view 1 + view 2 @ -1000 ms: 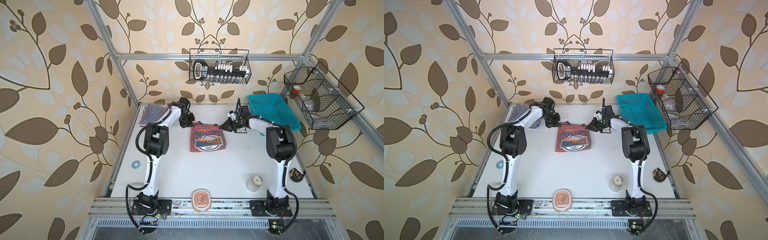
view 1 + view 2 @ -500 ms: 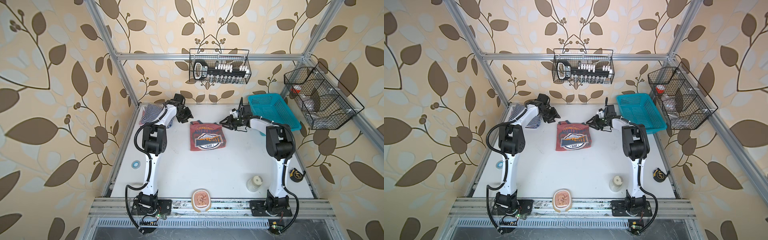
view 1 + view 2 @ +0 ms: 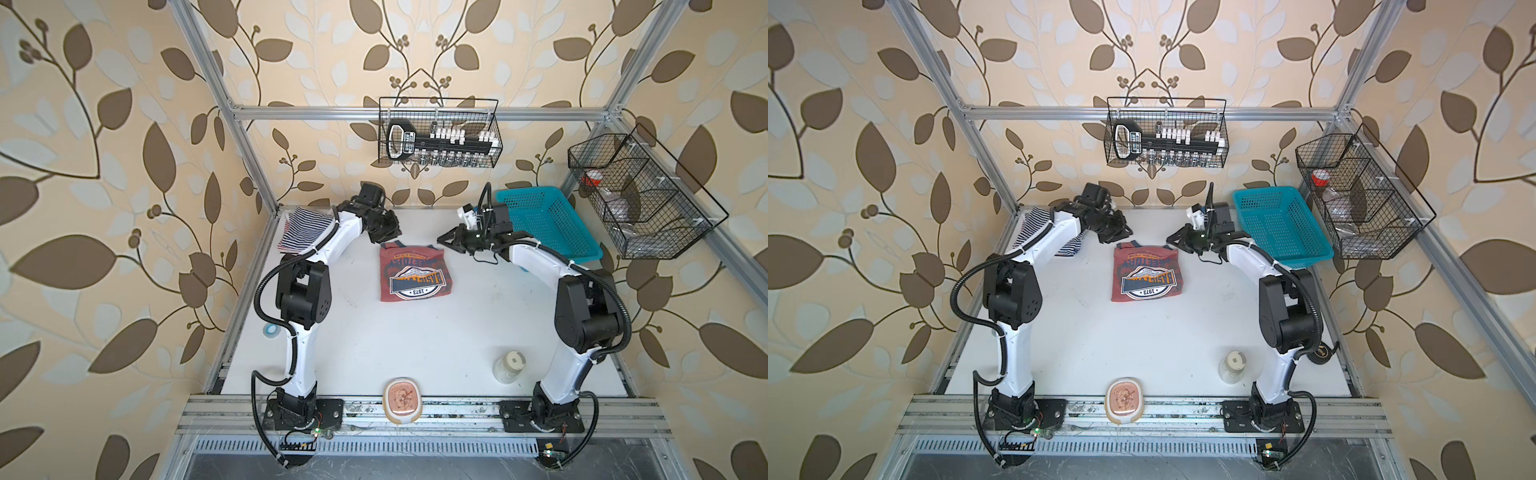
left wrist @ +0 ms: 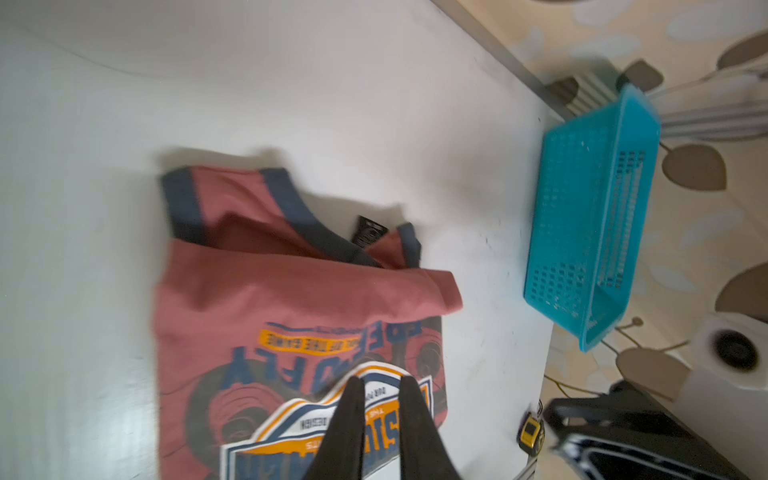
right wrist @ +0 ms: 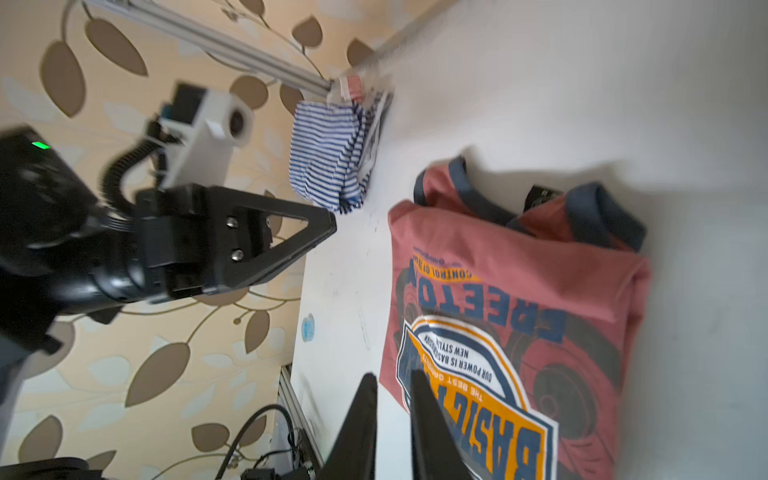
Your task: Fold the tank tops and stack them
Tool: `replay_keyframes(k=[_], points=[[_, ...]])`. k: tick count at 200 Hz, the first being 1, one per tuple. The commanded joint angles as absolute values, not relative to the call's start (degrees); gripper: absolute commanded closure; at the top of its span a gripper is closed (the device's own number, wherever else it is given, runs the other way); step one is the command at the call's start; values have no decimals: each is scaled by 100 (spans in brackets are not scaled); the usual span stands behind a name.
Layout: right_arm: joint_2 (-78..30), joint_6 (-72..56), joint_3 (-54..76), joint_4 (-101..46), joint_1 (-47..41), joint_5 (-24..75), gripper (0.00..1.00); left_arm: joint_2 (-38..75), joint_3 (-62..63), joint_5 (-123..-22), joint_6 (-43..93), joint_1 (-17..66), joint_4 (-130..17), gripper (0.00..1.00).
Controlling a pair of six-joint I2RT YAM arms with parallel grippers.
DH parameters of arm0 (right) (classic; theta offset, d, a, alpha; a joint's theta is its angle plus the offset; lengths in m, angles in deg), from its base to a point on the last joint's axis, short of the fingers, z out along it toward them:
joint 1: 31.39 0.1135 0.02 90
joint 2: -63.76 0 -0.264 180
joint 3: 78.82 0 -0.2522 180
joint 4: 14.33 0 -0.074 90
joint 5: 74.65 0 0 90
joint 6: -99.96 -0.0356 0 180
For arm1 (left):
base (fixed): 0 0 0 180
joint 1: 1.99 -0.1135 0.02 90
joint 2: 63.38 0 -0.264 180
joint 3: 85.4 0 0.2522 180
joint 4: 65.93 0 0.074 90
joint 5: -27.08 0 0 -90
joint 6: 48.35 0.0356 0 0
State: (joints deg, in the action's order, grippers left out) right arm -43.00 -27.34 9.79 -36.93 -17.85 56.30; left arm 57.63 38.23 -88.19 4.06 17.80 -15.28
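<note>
While the dusty red top [image 3: 413,270] lies print-up on the white worktop [image 3: 415,345], a little behind the middle and between the two arms, both hands hang beside its far corners with nothing in them. The left hand [image 4: 380,384] and the right hand [image 5: 394,376] each show two black tapered fingers drawn almost together, with a thin slit between. The cloth is a soft, limp knit: matt red body, dark blue ribbed trim, and a probably stiffer badge print in white, orange and navy. Its folded outline is roughly square but untidy. One upper corner rolls into a fat lip, and the straps and black neck label [image 4: 368,232] stick out past the folded edge. Several faults are likely from here. A pinch that takes only the upper layer would peel the fold open, a drag across the smooth worktop would skew it, and the rolled corner would make any stack sit crooked. The navy-striped top [image 3: 305,230] sits folded at the back left corner, partly hidden by the left arm in both top views, so a sweep of that arm could snag it or push it off the edge. The blue basket [image 3: 548,232], of rigid perforated plastic, stands close beside the right arm, where a wide swing could knock it.
</note>
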Motion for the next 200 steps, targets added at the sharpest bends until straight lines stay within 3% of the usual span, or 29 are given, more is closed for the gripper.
replay_keyframes(k=[1,54,110,200], points=[[-4699,-2737,1214,-3666,-1583,5683,93,6215,3994,-9299,352,1985,-1623,85],[-5337,-2070,1345,-4473,-1302,5280,99,7089,4487,-9470,285,1990,-1715,83],[-5314,-1990,2255,-4216,-1303,5270,100,7852,4996,-9587,32,1981,-1866,83],[-4872,-1993,1667,-4421,-1445,5705,97,6716,5207,-9167,463,1944,-1427,78]])
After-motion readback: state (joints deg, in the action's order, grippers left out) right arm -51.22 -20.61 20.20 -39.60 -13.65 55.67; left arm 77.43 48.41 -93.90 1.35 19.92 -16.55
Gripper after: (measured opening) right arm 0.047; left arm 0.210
